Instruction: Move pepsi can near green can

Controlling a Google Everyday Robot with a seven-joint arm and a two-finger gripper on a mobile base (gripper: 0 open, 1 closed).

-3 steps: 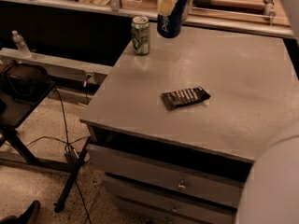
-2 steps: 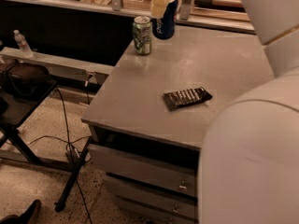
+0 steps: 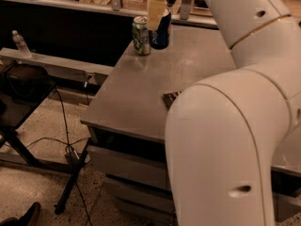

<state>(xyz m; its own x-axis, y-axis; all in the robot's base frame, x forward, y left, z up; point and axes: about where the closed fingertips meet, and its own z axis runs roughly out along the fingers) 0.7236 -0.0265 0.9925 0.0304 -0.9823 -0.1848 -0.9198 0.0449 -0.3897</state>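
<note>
The green can point(image 3: 140, 36), green and white with a silver top, stands upright near the far left corner of the grey table point(image 3: 136, 88). The pepsi can point(image 3: 162, 36), dark blue, is right beside it on its right, almost touching. My gripper point(image 3: 159, 19) comes down from above and is shut on the pepsi can. One cream finger point(image 3: 155, 14) lies across the can's front upper part and hides its top. I cannot tell whether the can's base rests on the table.
My large white arm point(image 3: 225, 126) fills the right half of the view and hides most of a dark flat object point(image 3: 170, 98) on the table. Drawers point(image 3: 131, 166) sit under the table. At left are a water bottle point(image 3: 20, 43), a black stand and floor cables.
The pepsi can, held in the gripper, has moved left to just beside the green can. My arm has swung across and now covers the right of the view.
</note>
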